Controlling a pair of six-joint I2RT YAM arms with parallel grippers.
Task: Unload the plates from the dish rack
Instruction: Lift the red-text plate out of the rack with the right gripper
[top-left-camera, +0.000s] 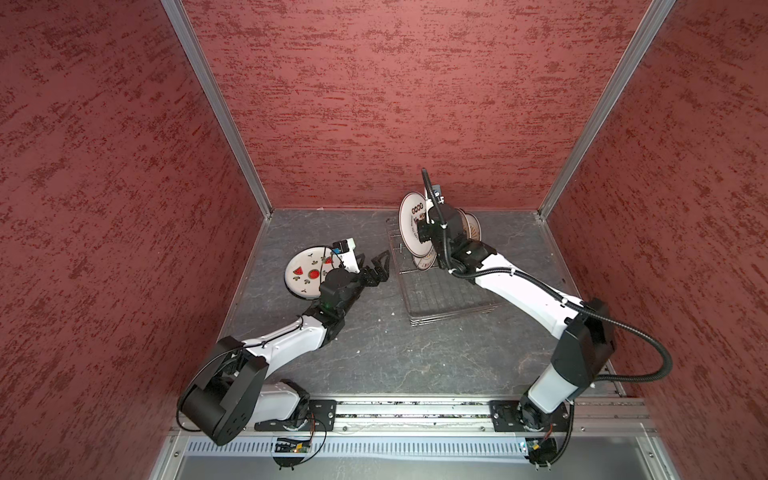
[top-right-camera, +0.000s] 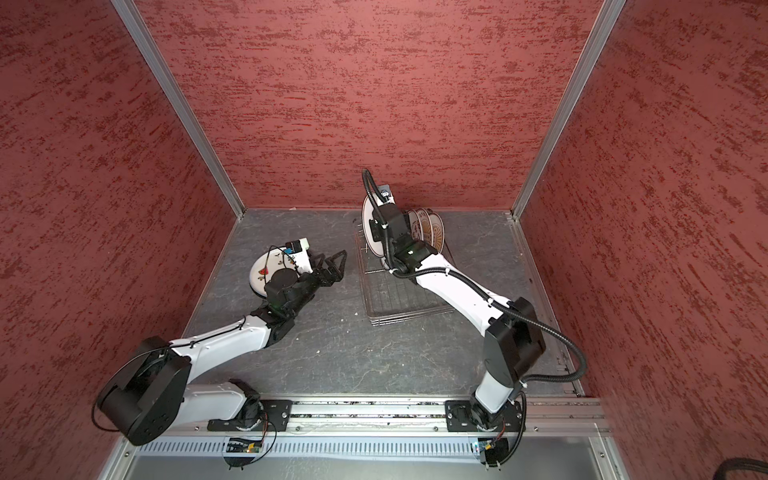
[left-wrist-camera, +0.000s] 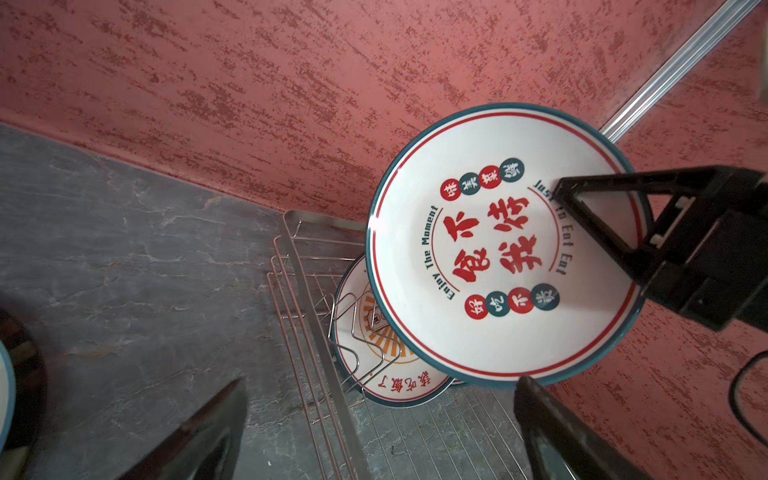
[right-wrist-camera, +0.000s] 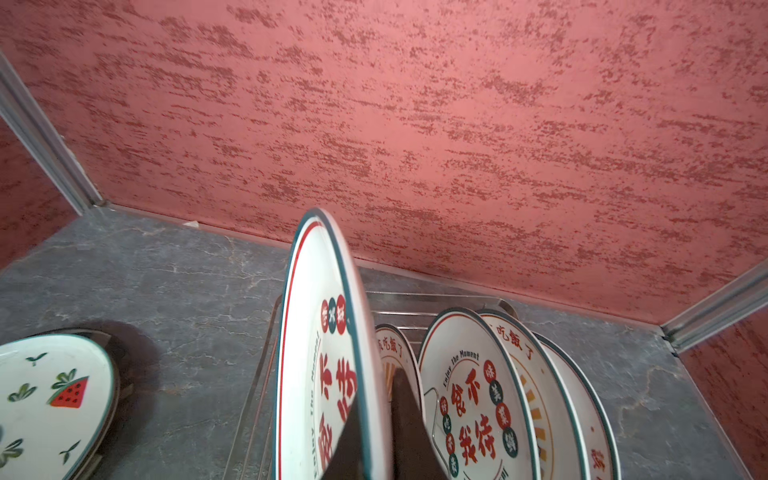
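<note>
Right tool (right-wrist-camera: 380, 419), clamped on the rim of a red-character plate (left-wrist-camera: 498, 249), holds it upright over the far end of the dish rack (top-left-camera: 436, 291). Several more plates (right-wrist-camera: 469, 395) stand on edge in the rack just beside it. The rack sits by the far edge of the worktop (top-left-camera: 395, 353), right of centre. Left tool (top-left-camera: 379, 266), jaws spread wide and empty, is just beside the rack's left side; a watermelon plate (top-left-camera: 305, 272) lies flat near the worktop's left edge

The left arm (top-left-camera: 291, 345) and right arm (top-left-camera: 519, 286) have white shells and black joint housings. A black corrugated cable (top-left-camera: 631, 377) loops off the right one toward three o'clock. The fingers (top-left-camera: 387, 268) of the left gripper (top-left-camera: 374, 255) are black triangular frames.
</note>
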